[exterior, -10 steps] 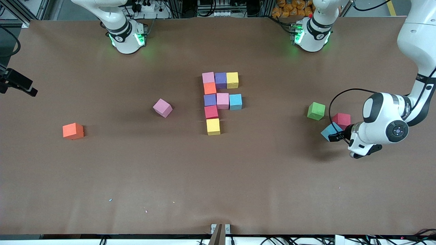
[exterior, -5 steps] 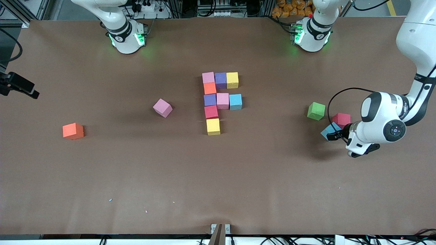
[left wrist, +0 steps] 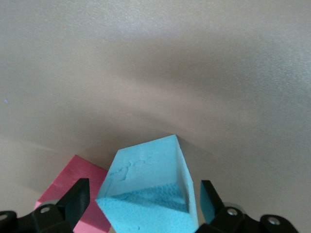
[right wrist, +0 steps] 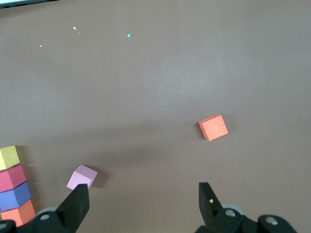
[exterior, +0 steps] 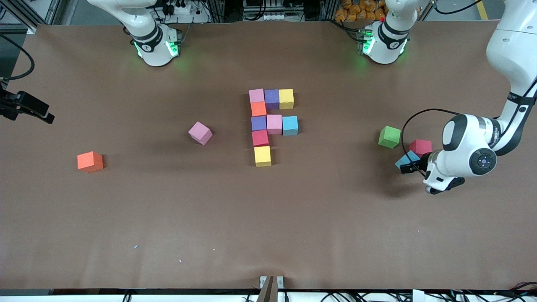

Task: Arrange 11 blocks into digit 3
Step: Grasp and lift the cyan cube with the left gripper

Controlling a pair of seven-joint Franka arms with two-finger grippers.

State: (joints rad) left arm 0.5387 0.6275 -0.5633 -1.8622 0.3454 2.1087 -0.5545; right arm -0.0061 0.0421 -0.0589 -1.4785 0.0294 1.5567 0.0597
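Several blocks lie joined mid-table, from a pink one (exterior: 256, 95) down to a yellow one (exterior: 262, 156). Loose blocks are a pink one (exterior: 200, 133), an orange one (exterior: 89, 161), a green one (exterior: 389, 136), a red one (exterior: 420, 147) and a light blue one (exterior: 405, 159). My left gripper (exterior: 409, 167) is low at the light blue block (left wrist: 146, 189), open, with one finger (left wrist: 77, 200) on each side and gaps showing. The red block (left wrist: 73, 179) touches it. My right gripper (right wrist: 143, 201) hangs open and empty above the table at the right arm's end.
A black part of the right hand (exterior: 29, 108) shows at the table's edge at the right arm's end. The loose orange block (right wrist: 213, 127) and pink block (right wrist: 81, 176) lie below the right gripper on bare brown table (exterior: 268, 218).
The left hand has crept a little toward the table's middle, closing in round the light blue block. The right hand's black part has drifted slightly. No block has moved.
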